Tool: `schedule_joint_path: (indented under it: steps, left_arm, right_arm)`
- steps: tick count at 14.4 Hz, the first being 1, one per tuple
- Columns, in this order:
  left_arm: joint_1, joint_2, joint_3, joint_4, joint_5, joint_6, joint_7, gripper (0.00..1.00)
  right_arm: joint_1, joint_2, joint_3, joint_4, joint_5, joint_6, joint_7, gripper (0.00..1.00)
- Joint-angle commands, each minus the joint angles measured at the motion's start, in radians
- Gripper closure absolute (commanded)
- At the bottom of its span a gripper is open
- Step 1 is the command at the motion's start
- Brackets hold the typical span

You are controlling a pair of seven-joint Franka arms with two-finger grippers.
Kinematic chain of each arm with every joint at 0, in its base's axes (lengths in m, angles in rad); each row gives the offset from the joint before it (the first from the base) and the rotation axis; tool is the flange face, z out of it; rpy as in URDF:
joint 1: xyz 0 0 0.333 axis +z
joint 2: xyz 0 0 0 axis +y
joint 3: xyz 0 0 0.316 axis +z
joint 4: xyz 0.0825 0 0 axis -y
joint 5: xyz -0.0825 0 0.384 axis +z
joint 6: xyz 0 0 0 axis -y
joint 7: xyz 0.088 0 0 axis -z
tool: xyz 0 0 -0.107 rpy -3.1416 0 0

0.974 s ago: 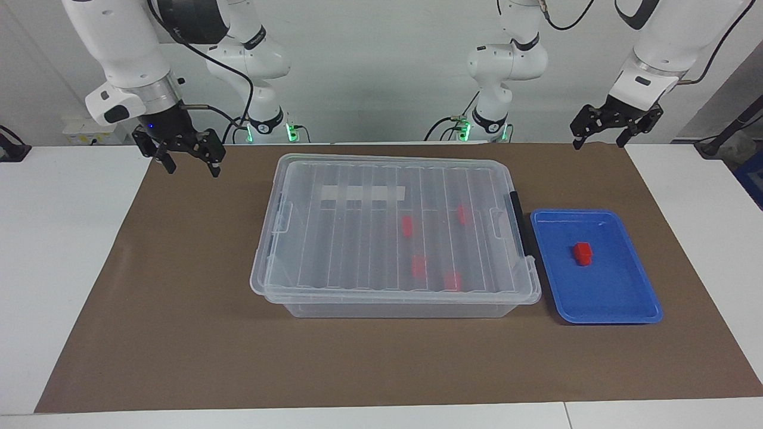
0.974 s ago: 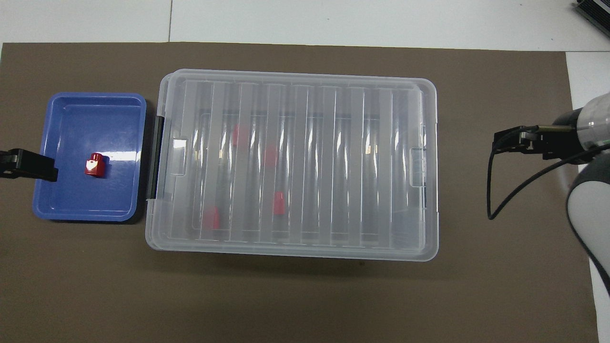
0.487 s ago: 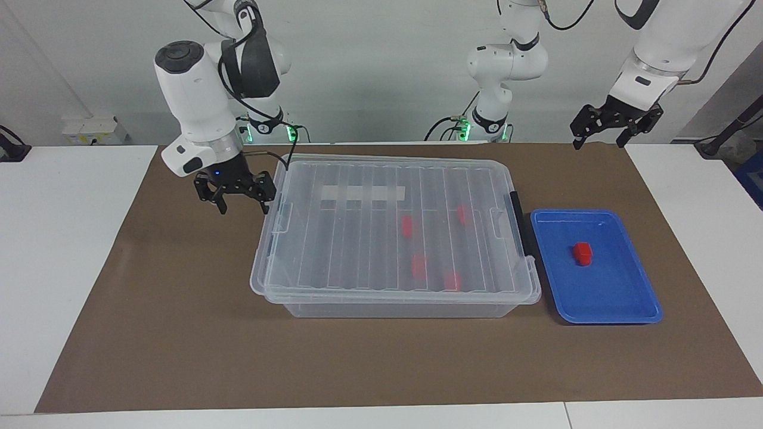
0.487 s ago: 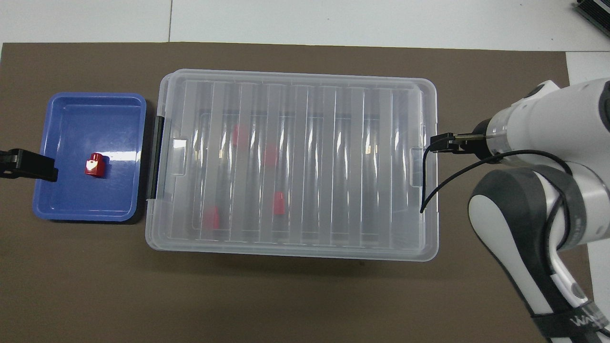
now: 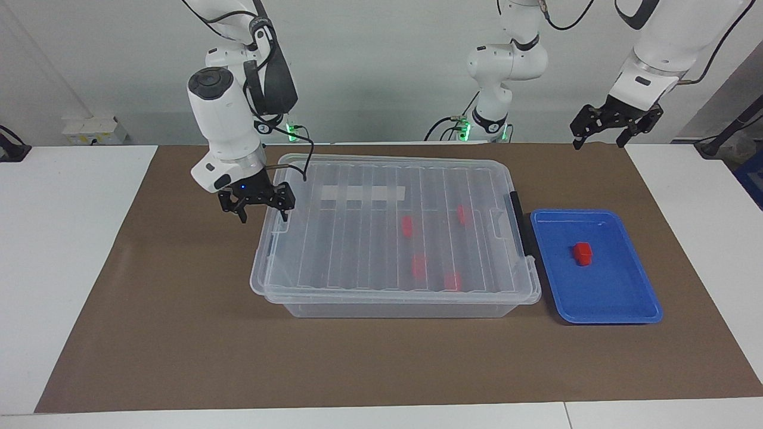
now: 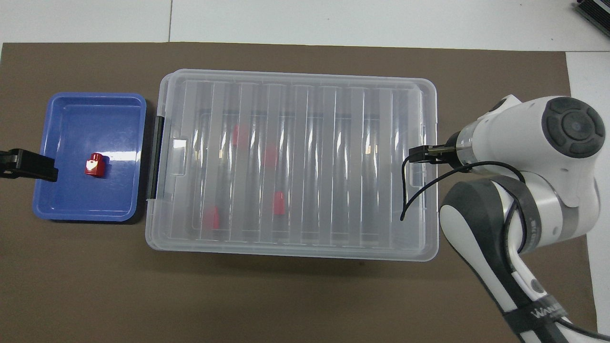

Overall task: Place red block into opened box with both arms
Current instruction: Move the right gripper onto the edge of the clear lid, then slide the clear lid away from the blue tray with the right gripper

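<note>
Now the right gripper (image 5: 263,214) hangs with fingers spread wide, holding nothing, over the box's (image 5: 393,232) end rim at centre-left of the facing frame — lid (image 6: 295,162) on. The left gripper (image 5: 598,142) waits, open and empty, at upper right. The block (image 5: 582,253) sits in the blue tray (image 5: 626,310), right of the box — four more reds show through the lid.
</note>
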Motion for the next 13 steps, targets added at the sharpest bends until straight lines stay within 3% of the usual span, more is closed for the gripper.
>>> schedule_joint_path:
  steps: [1,13]
  left_arm:
    - [-0.01,-0.033,0.008,-0.039,0.017,0.019,-0.012,0.0]
    - [-0.01,-0.033,0.008,-0.039,0.017,0.019,-0.012,0.0]
  right_arm:
    - [-0.015,-0.044,-0.001,-0.07,0.014,0.023,-0.004,0.0]
    - [-0.148,-0.049,-0.004,-0.074,-0.003,-0.026,-0.242,0.0]
